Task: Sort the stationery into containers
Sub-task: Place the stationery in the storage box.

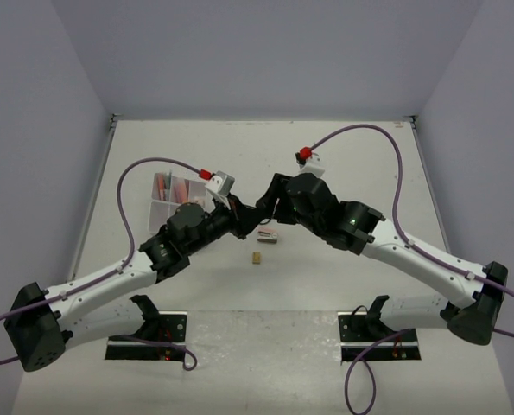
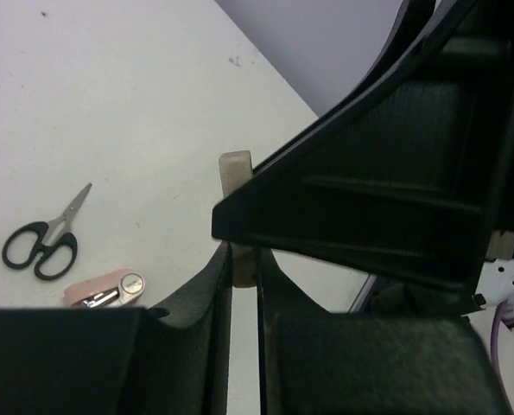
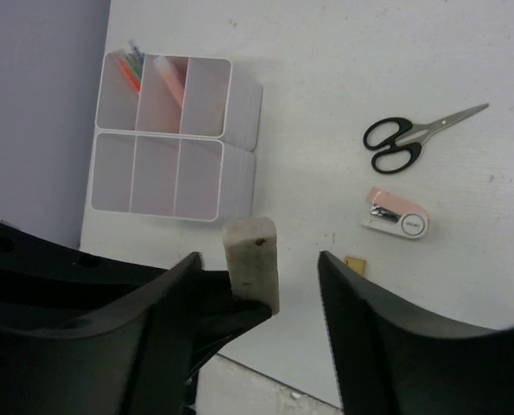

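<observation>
Eraser (image 3: 250, 259), a pale block, stands upright above the tabletop (image 3: 369, 52), its lower end clenched in the left end effector (image 2: 244, 285). The right end effector (image 3: 258, 264) is spread wide on either side of it. This looks like a handover. Next, the right must open fully and clear the eraser, then the left carry it to the organiser (image 3: 239, 104).

Scissors (image 3: 395, 143) just beyond stapler (image 3: 396, 221) — organiser box (image 3: 239, 177) well to their left

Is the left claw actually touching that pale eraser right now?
Touching. The left wrist view shows the left claw shut on the pale eraser, both fingers against its sides.
</observation>
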`<state>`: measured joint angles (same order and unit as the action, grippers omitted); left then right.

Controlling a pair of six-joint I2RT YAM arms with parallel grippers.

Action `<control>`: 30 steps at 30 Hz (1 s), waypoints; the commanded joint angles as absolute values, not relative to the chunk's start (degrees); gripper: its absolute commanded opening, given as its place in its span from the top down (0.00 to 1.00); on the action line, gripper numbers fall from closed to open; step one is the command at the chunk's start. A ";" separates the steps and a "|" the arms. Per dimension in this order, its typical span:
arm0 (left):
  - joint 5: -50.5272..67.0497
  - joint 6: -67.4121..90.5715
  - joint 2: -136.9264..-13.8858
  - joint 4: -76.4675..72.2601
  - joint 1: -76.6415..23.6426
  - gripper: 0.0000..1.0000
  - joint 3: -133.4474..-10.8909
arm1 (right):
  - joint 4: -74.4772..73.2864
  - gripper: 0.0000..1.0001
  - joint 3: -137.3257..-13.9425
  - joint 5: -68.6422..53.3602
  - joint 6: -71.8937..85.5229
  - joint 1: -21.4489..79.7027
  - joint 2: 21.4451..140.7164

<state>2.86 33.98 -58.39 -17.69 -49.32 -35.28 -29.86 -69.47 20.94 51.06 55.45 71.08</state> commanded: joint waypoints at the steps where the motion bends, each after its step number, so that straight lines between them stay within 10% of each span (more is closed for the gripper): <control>1: -5.13 24.47 -56.01 -7.88 -49.57 1.00 -42.69 | -27.95 0.02 -67.86 19.58 49.96 54.99 68.12; 12: -44.97 8.09 -55.59 33.46 -47.63 1.00 -51.77 | -29.98 0.01 -55.38 15.84 43.71 42.59 51.77; 30: -25.27 -10.43 -60.13 37.26 -24.79 1.00 -49.79 | -23.60 0.01 -45.07 8.35 36.16 31.57 49.31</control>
<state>-30.67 -5.44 -59.90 36.14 -25.92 -50.05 -27.19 -45.59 10.80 38.75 32.87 50.47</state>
